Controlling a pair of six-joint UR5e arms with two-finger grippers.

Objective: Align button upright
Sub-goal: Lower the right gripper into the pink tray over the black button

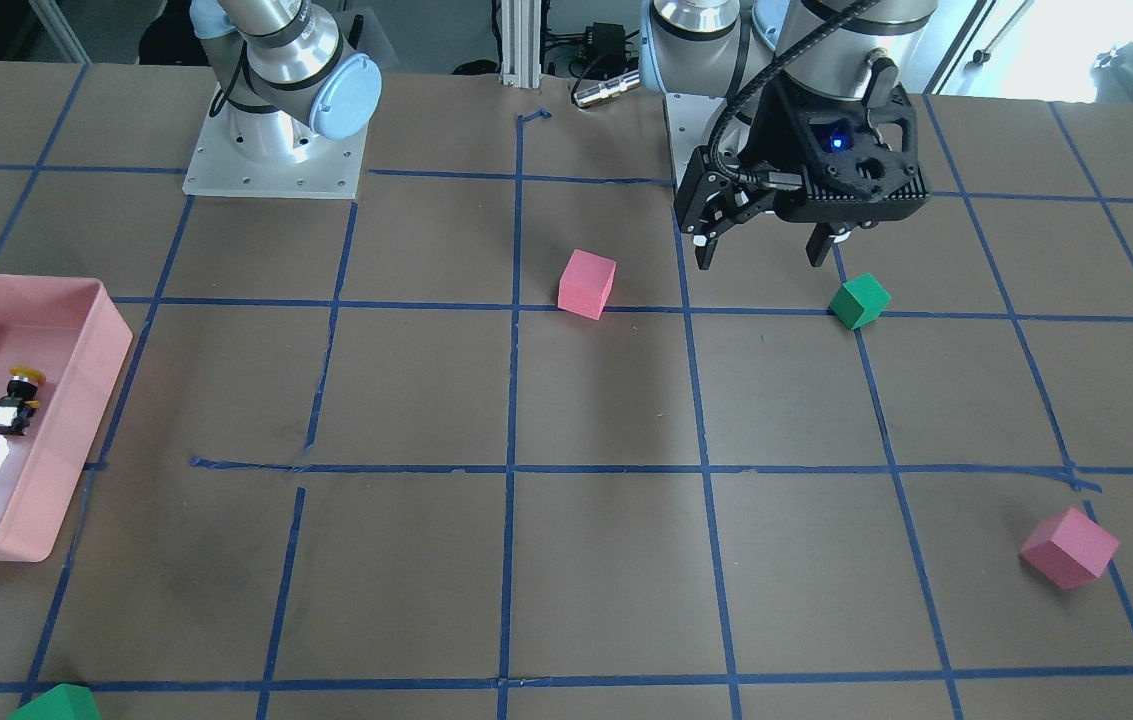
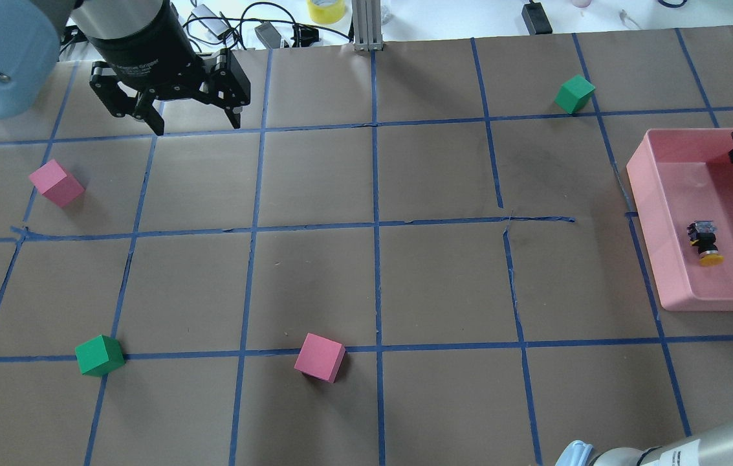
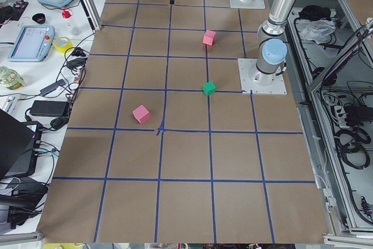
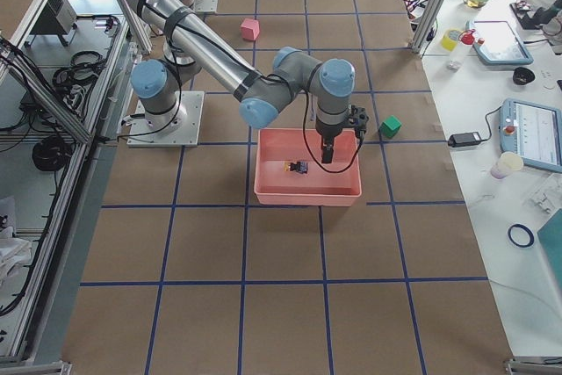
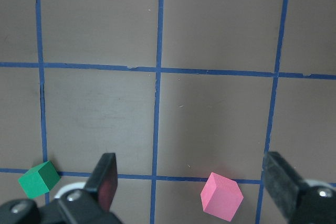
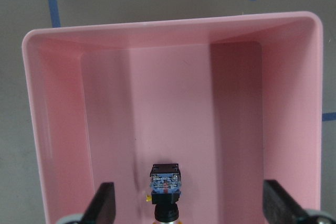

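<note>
The button (image 6: 165, 184) lies on its side on the floor of the pink tray (image 6: 163, 22), at the right end of the desk (image 2: 437, 285). The right end effector (image 6: 190, 190) hangs above it, spread wide and empty. The button sits between its fingers, long axis square to their closing line, cap toward the robot. The left end effector (image 2: 197, 124), also open and empty, is well apart, so the right arm looks better placed.

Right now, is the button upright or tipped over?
Tipped over: the button lies on its side in the pink tray, cap pointing sideways.
</note>
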